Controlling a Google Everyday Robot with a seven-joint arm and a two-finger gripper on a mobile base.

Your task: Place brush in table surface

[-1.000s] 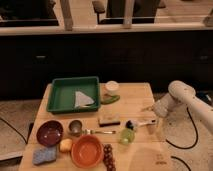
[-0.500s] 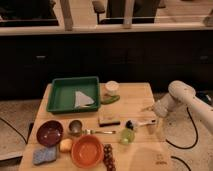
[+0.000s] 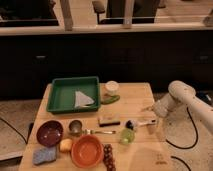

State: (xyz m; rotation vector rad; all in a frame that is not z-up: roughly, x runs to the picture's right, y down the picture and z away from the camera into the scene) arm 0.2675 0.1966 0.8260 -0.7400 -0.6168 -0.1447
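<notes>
Over the plank-grained table surface (image 3: 135, 97), the tool (image 3: 152, 126) hangs beside the slim brush (image 3: 138, 122).

My arm (image 3: 192, 102) reaches in from the right of the view, elbow raised and bent, forearm sloping down to the wrist, where my gripper (image 3: 151, 123) sits low, pointing left.

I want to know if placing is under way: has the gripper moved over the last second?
No. The gripper stays near the right edge of the table, beside the brush, no nearer the green tray.
</notes>
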